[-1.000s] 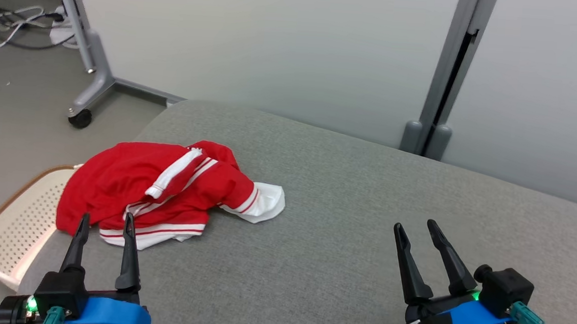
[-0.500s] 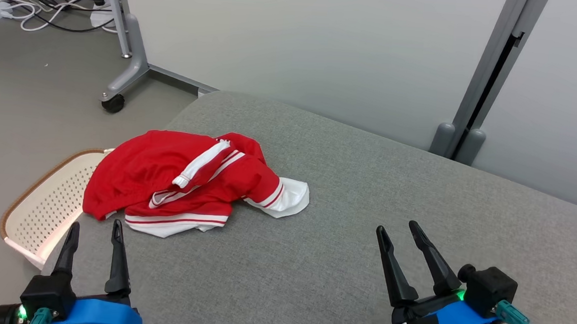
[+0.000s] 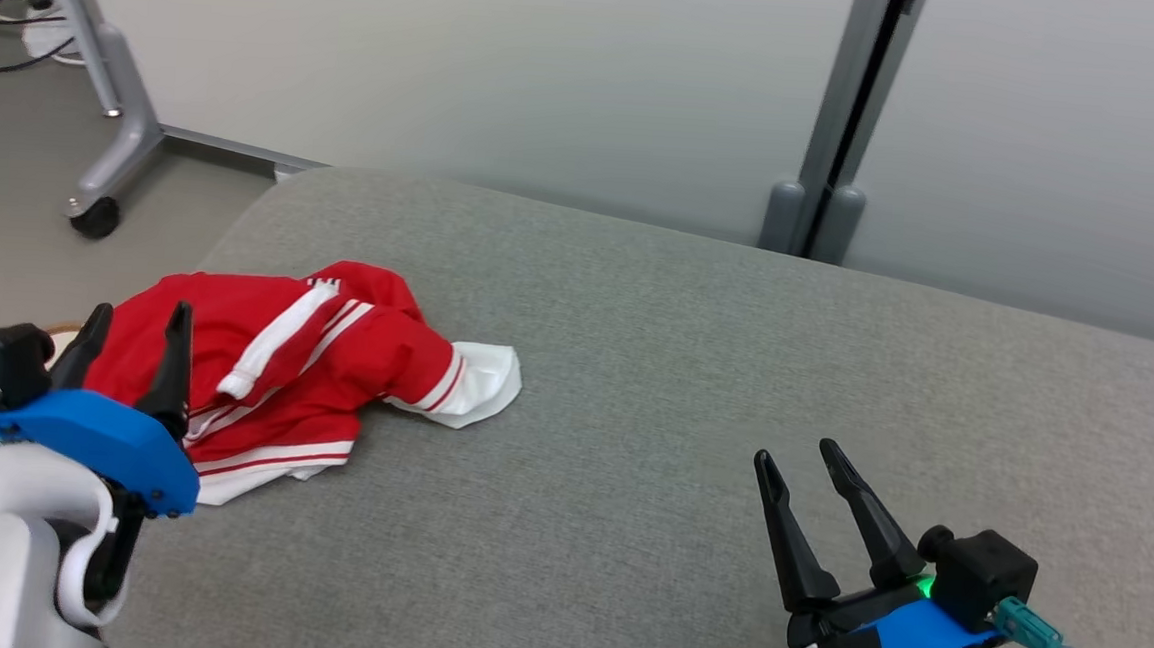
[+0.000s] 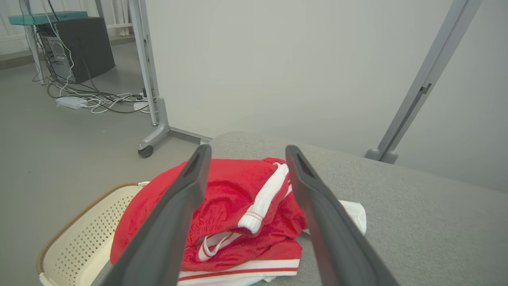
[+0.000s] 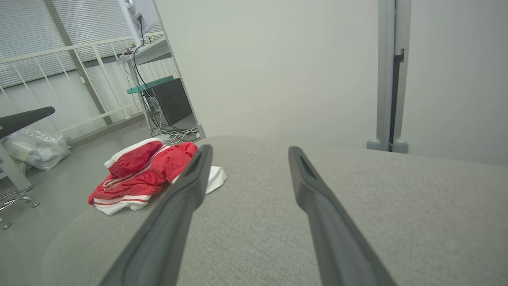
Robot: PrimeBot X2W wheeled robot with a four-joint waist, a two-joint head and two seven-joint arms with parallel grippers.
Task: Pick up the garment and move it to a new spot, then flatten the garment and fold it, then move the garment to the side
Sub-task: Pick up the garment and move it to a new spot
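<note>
Grey padded surface (image 3: 634, 368) carries the crumpled garment (image 3: 284, 366) at its left edge, above the basket (image 4: 75, 234). Left gripper (image 3: 141, 309) hovers near it, jaws spread, holding nothing. Right gripper (image 3: 795, 452), also spread and holding nothing, is well apart. Risk: a shallow pinch could let the garment slide into the basket.

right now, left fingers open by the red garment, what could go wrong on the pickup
The garment lies crumpled at the left edge of the cushion, by the basket; a nudge from the left fingers may slide it off.
Its layers are bunched, so a pinch may catch only the top fold and leave the rest dragging.
</note>
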